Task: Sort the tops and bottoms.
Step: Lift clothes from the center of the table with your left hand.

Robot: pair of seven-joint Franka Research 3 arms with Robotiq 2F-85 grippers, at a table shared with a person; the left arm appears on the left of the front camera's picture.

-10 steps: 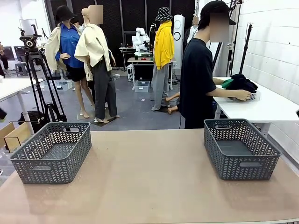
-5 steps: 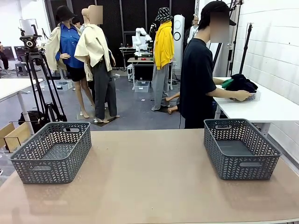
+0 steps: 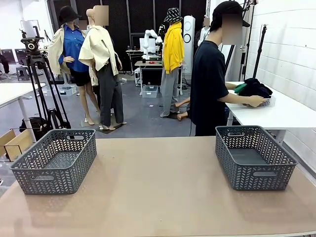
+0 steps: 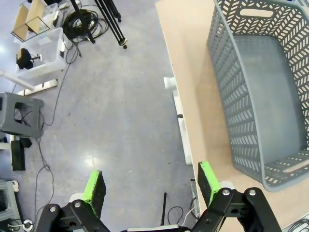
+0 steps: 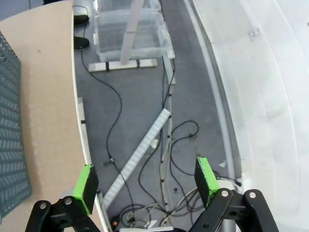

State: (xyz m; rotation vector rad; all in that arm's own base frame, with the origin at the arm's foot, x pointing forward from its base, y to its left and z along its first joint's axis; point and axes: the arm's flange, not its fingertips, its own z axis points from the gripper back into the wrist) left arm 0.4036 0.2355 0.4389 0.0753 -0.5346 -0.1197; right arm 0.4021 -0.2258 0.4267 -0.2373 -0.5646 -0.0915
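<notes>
Front view: baskets [image 3: 59, 170] and person [image 3: 210, 84] unmoved since before; left hand [image 4: 150, 186] and right hand [image 5: 146, 181] gape.

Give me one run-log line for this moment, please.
left pincer open | right pincer open | left basket empty | right basket empty | person handling clothes at side table

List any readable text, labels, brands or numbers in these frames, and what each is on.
No readable text in any view.
No labels or print on the left basket, the right basket or the table.
Far back, the white column bears a dark ring mark; any lettering there is too small to read.
</notes>
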